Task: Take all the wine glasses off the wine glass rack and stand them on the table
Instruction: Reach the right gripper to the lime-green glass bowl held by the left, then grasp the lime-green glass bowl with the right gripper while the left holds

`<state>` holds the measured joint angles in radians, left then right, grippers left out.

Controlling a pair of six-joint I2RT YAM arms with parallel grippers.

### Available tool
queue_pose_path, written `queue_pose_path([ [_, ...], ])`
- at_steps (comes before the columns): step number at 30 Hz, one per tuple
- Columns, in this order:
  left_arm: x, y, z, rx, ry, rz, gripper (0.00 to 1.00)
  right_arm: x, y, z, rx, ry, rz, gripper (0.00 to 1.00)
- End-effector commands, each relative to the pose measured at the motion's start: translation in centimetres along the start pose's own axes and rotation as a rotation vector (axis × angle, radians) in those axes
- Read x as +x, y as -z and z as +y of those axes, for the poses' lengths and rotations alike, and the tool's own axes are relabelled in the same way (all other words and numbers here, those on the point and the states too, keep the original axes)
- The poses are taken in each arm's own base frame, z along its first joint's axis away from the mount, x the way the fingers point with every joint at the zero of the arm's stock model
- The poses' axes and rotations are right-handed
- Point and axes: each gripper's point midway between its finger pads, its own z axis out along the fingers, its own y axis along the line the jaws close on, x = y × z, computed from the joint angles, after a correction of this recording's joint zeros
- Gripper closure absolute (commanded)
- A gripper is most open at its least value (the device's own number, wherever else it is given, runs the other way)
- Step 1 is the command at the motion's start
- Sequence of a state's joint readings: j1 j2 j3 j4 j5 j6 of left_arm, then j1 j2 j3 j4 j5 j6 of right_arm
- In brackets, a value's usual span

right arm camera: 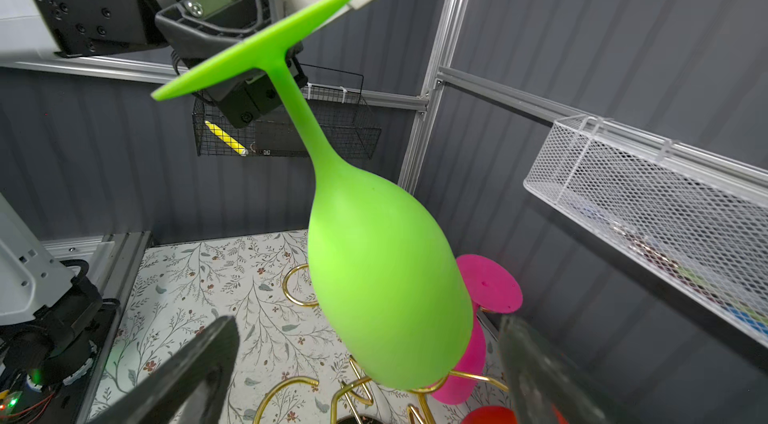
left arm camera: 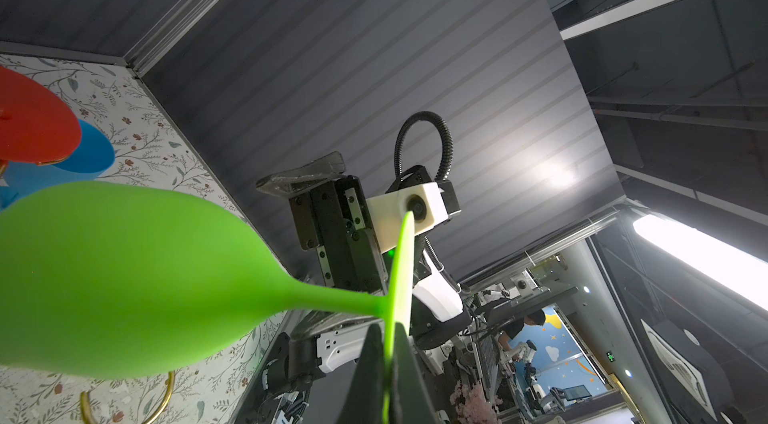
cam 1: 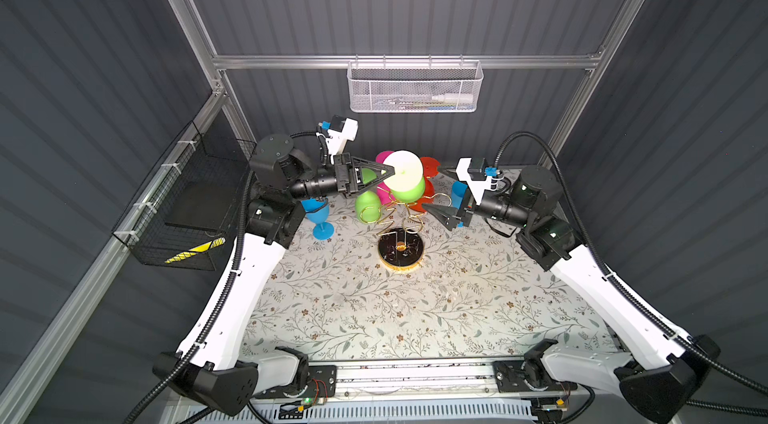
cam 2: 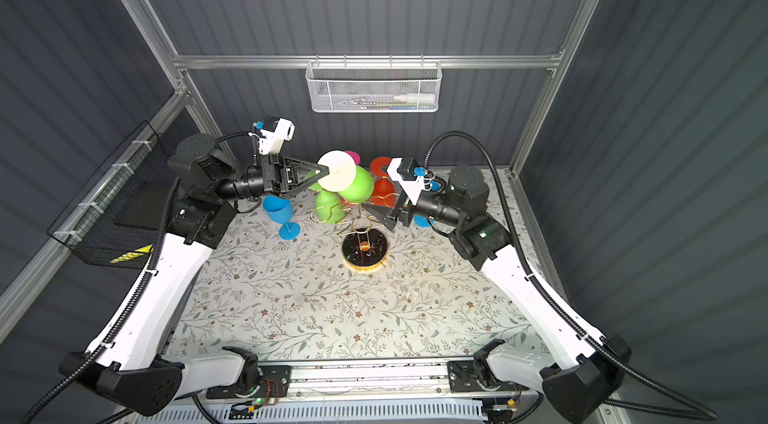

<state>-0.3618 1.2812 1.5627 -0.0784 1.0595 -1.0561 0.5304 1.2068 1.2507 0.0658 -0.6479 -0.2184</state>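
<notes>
left arm and right arm: white link shells, black joints, black corrugated cables, white wrist camera housings with blue connectors.

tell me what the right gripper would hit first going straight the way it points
Most likely the bowl of the green wine glass, which sits straight ahead of the open right gripper in its wrist view; how far off is unclear.

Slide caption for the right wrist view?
Left gripper pinches the inverted green wine glass by its foot, over the wine glass rack; right gripper open.
</notes>
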Motion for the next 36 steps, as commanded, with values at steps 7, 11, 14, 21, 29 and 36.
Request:
queue_pose_path([
  [7, 0.2, -0.2, -1.7, 0.058, -0.029, 0.016, 1.0, -1.9, -2.6, -0.3, -0.026, 0.078, -0.065, 0.01],
  [11, 0.2, -0.2, -1.8, 0.066, -0.027, 0.016, 1.0, -1.5, -3.8, -0.2, -0.048, 0.065, -0.062, 0.01],
  [14, 0.2, -0.3, -1.9, 0.071, -0.028, 0.016, 1.0, -1.2, -4.6, -0.4, -0.043, 0.06, -0.062, 0.01],
  [21, 0.2, -0.2, -2.5, 0.088, -0.033, 0.013, 1.0, -0.7, -5.6, -0.5, -0.026, 0.058, -0.044, 0.03],
  [29, 0.0, -0.2, -2.7, 0.091, -0.043, 0.011, 1.0, -0.3, -5.2, -0.3, -0.011, 0.047, -0.028, 0.19],
  [36, -0.1, -0.3, -2.2, 0.082, -0.046, -0.003, 1.0, -0.3, -4.1, 0.7, 0.001, 0.055, -0.008, 0.29],
])
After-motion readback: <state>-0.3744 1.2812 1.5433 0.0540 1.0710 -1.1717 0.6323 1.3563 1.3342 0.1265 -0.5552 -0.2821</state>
